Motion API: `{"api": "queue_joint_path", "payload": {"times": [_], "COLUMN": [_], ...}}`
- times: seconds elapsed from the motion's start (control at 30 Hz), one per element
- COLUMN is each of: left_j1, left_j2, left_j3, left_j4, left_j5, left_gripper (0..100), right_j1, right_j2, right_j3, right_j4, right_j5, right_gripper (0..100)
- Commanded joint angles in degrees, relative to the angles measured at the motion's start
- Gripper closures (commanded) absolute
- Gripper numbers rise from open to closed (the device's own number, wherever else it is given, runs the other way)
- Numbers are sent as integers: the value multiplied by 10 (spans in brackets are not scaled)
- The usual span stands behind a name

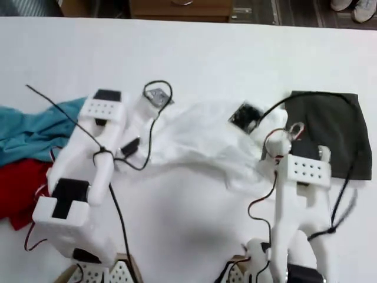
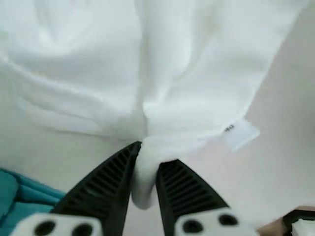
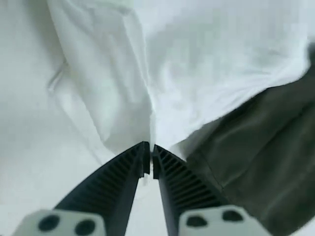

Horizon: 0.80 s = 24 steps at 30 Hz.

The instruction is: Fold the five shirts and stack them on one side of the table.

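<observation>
The white shirt (image 1: 200, 138) lies rumpled and spread across the middle of the high view, stretching from near your left arm to the edge of the dark shirt (image 1: 333, 132). You hold it at both ends. Your left gripper (image 2: 147, 158) has its jaws clamped on a thick bunched fold of white cloth, with the shirt's small tag (image 2: 239, 133) just beside the pinch. Your right gripper (image 3: 149, 150) has its jaws pressed almost tip to tip on a thin edge of the same shirt, right where the white cloth overlaps the dark one.

The dark shirt sits at the right of the high view as a flat, neat rectangle on the table (image 1: 194, 53). It looks already folded, and I take it as the start of your stack. At the left edge of the frame the teal shirt (image 1: 35, 127) lies loose, with the red shirt (image 1: 20, 188) heaped below it and touching it. Neither looks folded.

By my reading you are early in the job. One shirt is done and the white one is in hand but not yet folded, its body wrinkled rather than flat. The teal and red ones wait. I count four shirts here.
</observation>
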Motion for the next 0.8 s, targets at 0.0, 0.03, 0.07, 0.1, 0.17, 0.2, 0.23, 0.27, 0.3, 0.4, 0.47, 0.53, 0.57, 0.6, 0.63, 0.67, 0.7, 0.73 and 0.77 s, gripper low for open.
{"api": "queue_joint_path", "payload": {"times": [0.0,0.03,0.07,0.1,0.17,0.2,0.23,0.27,0.3,0.4,0.47,0.53,0.57,0.6,0.63,0.67,0.7,0.73,0.77], "left_j1": [-16,-23,-30,-36,-46,-47,-48,-49,-50,-50,-49,-53,-58,-62,-67,-73,-77,-81,-83], "left_j2": [-4,-4,-4,0,3,3,3,3,3,4,4,4,2,1,-1,-3,-4,-4,-4], "left_j3": [-114,-150,-185,-220,-277,-300,-321,-340,-356,-396,-407,-418,-425,-438,-456,-477,-499,-522,-550], "left_j4": [55,61,64,64,62,62,62,62,62,57,41,21,13,11,10,11,12,18,27], "left_j5": [19,33,41,49,57,61,64,64,65,69,67,66,67,67,67,67,68,68,68], "left_gripper": [978,978,978,979,979,979,979,979,979,979,979,980,980,980,980,980,980,980,980], "right_j1": [4,3,3,3,3,3,2,-3,-7,-14,-22,-25,-25,-25,-22,-21,-21,-21,-22], "right_j2": [-50,-55,-56,-55,-44,-33,-19,-2,16,76,117,154,170,182,191,194,194,194,194], "right_j3": [-106,-133,-158,-181,-218,-238,-263,-288,-317,-390,-438,-485,-513,-541,-569,-599,-627,-654,-681], "right_j4": [-22,-40,-65,-95,-157,-177,-188,-190,-189,-189,-189,-189,-189,-189,-188,-179,-166,-152,-137], "right_j5": [-3,-4,-11,-31,-70,-84,-95,-101,-105,-105,-105,-105,-105,-105,-106,-106,-106,-106,-106], "right_gripper": [978,978,978,978,978,978,978,978,978,978,978,978,978,978,978,978,978,978,978]}}
